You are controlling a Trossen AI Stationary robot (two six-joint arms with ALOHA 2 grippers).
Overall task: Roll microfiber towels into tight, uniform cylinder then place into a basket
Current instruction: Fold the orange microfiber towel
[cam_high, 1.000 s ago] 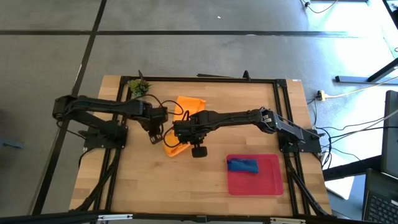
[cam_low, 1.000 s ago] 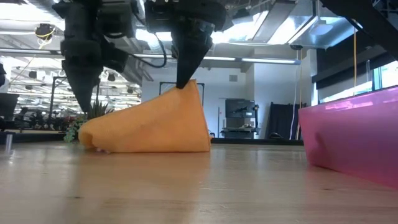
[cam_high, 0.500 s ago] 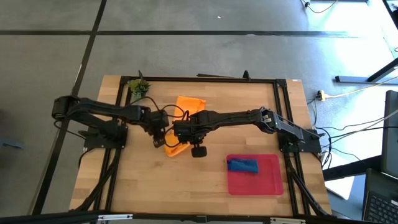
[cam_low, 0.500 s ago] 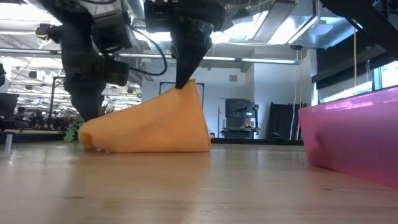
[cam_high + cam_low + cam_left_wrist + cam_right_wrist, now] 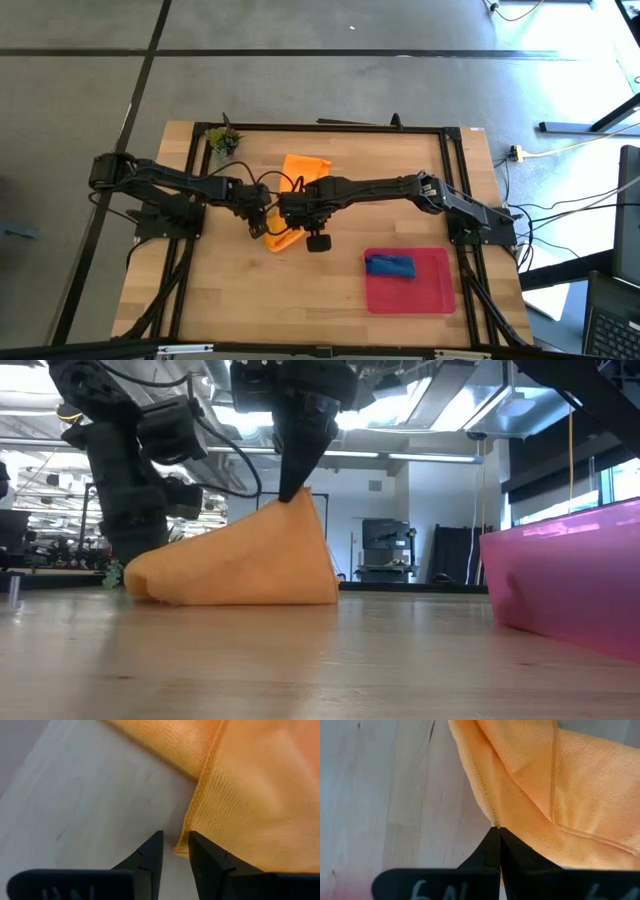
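Nearest you, the red basket (image 5: 409, 281) sits on the table (image 5: 220, 300) with the blue towel (image 5: 390, 266) already rolled inside it. Farther back, in the middle of the table, is the orange towel (image 5: 297, 190). Your right gripper (image 5: 292, 493) has its fingers pressed together on one edge of the orange towel and lifts it up like a little tent. Your left gripper (image 5: 174, 851) is low by the towel's near corner, with its fingers a little apart and the corner just at the gap. It is not pinching anything.

Be careful here. If the left fingers close too early, I think they will miss the thin corner. If the right gripper pulls hard, the towel could slide and the roll would come out loose.
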